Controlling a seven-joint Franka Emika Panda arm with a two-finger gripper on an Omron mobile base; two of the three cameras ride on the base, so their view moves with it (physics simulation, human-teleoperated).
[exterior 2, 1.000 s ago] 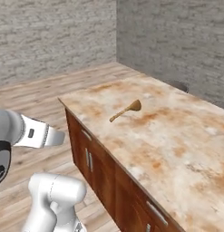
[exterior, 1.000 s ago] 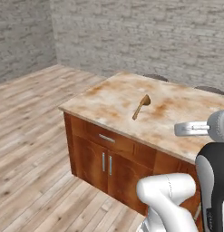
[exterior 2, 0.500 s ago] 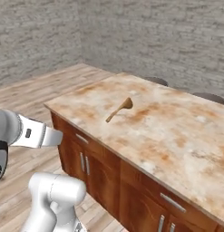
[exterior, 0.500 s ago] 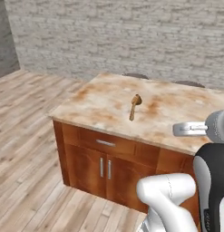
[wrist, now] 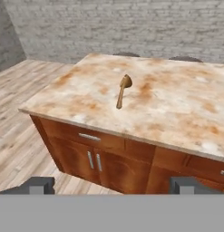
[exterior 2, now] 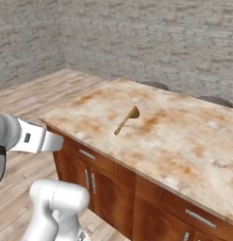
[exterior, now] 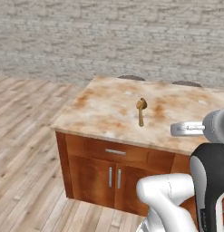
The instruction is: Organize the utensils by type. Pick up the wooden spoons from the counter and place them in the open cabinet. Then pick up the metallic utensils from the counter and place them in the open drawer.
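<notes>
Wooden spoon (wrist: 123, 91) lies alone on the counter (wrist: 177, 113), well ahead of our gripper (wrist: 111, 185), whose jaws stand wide apart, holding nothing.

A wooden spoon (exterior: 140, 111) (exterior 2: 127, 119) (wrist: 122, 91) lies on the counter (exterior: 104, 113) (exterior 2: 184, 141) (wrist: 177, 108), well back from its front edge, bowl toward the far side, handle toward the drawer (exterior: 115, 152) (wrist: 90, 137) below the counter's front edge
</notes>
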